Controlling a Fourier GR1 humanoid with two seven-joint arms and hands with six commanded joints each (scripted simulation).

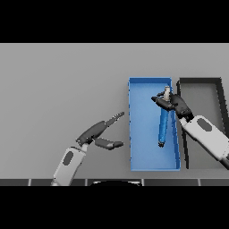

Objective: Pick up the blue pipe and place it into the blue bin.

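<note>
The blue pipe [163, 123] is held lengthwise over the blue bin [138, 134], its pale cap end toward the back and its other end toward the front. My right hand [175, 103] reaches in from the right and is shut on the pipe close to the cap. The bin is a long open blue box lying right of the table's middle. My left hand [96, 130] rests open on the table left of the bin, fingers pointing up and to the right, holding nothing.
A dark grey bin [222, 89] stands right beside the blue bin, partly covered by my right forearm. The grey table [58, 85] spreads out to the left and back.
</note>
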